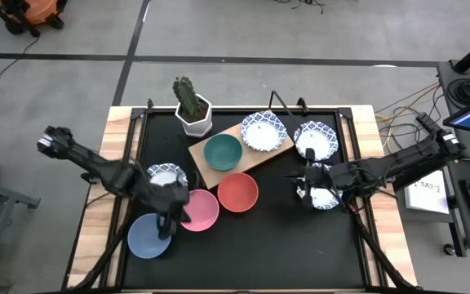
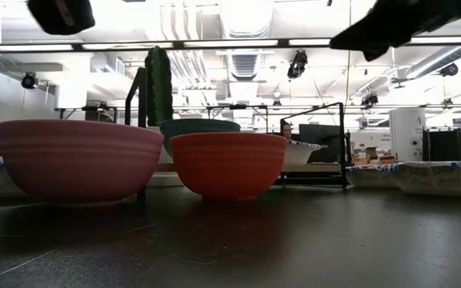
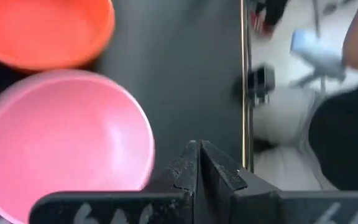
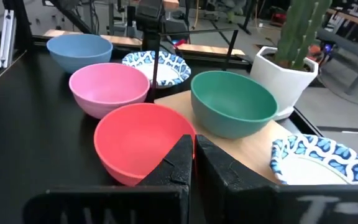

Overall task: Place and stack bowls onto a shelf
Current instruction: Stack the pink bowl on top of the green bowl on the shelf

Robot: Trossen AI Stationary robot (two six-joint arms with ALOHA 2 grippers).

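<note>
The light-brown wooden shelf board (image 1: 243,155) lay near the black table's (image 1: 259,245) rear edge, carrying a plain green bowl (image 1: 223,152) and one white bowl with a blue patterned rim (image 1: 263,131). A plain red bowl (image 1: 237,191) sat just off the board's front edge, a plain pink bowl (image 1: 200,209) beside it, and a plain blue bowl (image 1: 148,235) toward the front-left corner. The left gripper (image 1: 170,222) hung clenched and empty between the pink and blue bowls. The right gripper (image 1: 303,177) was likewise clenched and empty, above a patterned bowl (image 1: 323,196) near the right edge. A cactus in a white hexagonal pot (image 1: 192,110) stood at the rear.
</note>
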